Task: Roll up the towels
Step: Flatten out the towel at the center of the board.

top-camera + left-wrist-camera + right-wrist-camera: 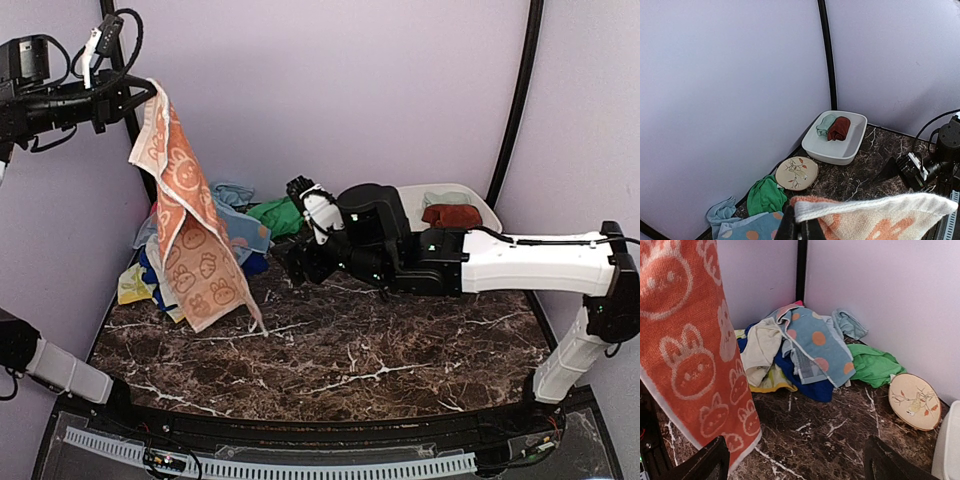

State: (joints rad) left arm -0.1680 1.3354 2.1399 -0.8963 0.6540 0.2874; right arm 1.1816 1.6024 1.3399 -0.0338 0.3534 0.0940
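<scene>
The left gripper (800, 227) is seen clamped on the top edge of an orange terry towel (195, 230) printed with cream rabbits. The cloth is held high above the left side of the dark brown marble worktop (380, 350) and hangs down at a slant. Its lower corner reaches down to the worktop surface, though contact cannot be made out.

The right gripper (800, 465) is held well above the middle of the worktop, just beside the hanging towel. Its jaws are spread wide apart and nothing is gripped between them.

Behind the hanging towel, a loose heap of cloths is piled in the far left corner of the worktop. On top of it a light blue towel with orange dots (815, 345) is draped, with a cream towel (760, 347) to its left and a dark blue towel (810, 387) and a yellow towel (770, 382) beneath. A pale blue cloth (850, 322) is bunched against the back wall, and a crumpled green towel (872, 365) lies at the heap's right end.

Just beside the green towel, a round cream plate with a leaf pattern (915, 400) is leaned near the far edge. Further right, in the far right corner, a white rectangular tub (835, 145) is set, and a rolled dark red towel (839, 128) and a rolled pale green towel (825, 125) are laid side by side in it.
</scene>
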